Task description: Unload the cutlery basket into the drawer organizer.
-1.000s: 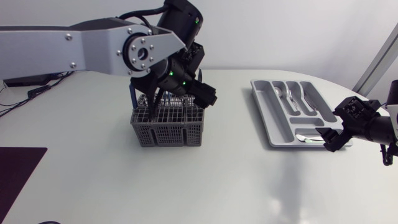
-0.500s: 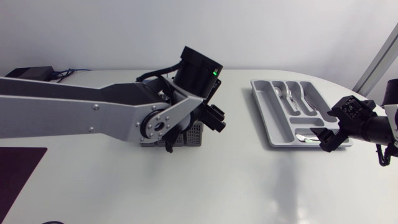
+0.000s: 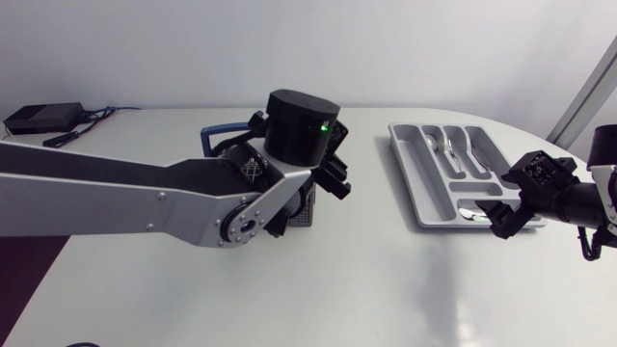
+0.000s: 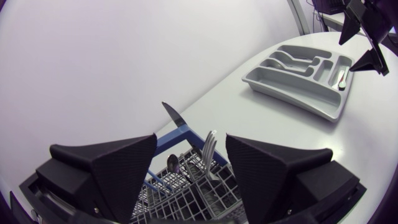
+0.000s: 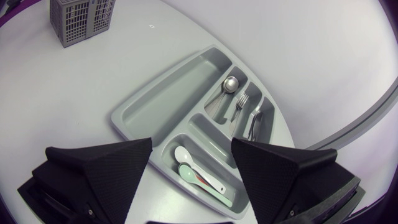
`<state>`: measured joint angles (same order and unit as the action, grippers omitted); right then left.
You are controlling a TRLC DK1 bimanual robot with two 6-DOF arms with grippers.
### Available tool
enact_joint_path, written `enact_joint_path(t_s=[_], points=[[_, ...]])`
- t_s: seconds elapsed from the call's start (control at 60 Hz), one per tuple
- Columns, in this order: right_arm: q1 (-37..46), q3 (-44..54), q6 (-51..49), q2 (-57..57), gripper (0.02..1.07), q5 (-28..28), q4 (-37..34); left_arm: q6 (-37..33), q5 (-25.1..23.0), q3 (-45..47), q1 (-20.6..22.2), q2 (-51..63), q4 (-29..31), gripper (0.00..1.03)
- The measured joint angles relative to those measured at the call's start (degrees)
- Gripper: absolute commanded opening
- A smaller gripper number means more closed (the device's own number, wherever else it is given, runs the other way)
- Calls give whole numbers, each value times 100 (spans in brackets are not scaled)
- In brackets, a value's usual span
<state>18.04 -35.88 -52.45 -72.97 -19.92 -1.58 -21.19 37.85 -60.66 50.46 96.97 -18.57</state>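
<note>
– While the left gripper (image 4: pixel 191 142) is held above the basket (image 4: pixel 193 196), how are its fingers (image 4: pixel 112 168) set?
– They are spread wide, and nothing is pinched. A knife (image 4: pixel 172 114) and a fork (image 4: pixel 210 148) are seen standing upright in the basket, left of the middle of the table (image 3: pixel 366 289).
– And the tray?
– The tray (image 3: pixel 409 189) is placed at the far right. The right gripper (image 5: pixel 192 143) is held over its near end, also spread and empty; a white spoon (image 5: pixel 185 157) is seen lying there.
</note>
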Motion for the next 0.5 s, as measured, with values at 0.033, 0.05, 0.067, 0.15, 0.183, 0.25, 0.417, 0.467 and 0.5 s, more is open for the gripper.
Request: enact_joint_path(t_s=[0.033,0.05,0.067,0.15,0.183,0.25,0.417,0.467,0.5], points=[[0,0,0,0,94,0,2,-28,0,26,4,31,-15,77],[0,0,0,0,94,0,2,-35,0,37,9,44,-24,75],[0,2,0,0,94,0,0,-46,0,48,9,57,-31,73],[0,24,0,4,94,-2,4,-103,0,140,9,105,-125,65],[0,39,0,7,94,-4,2,-138,2,170,9,127,-190,64],[0,66,0,11,94,-44,2,-164,2,210,9,162,-330,62],[0,92,0,44,94,-68,2,-247,15,260,9,214,-643,47],[0,107,0,57,94,-72,2,-278,17,282,7,243,-706,40],[0,116,0,66,94,-79,2,-289,17,289,7,254,-710,36]])
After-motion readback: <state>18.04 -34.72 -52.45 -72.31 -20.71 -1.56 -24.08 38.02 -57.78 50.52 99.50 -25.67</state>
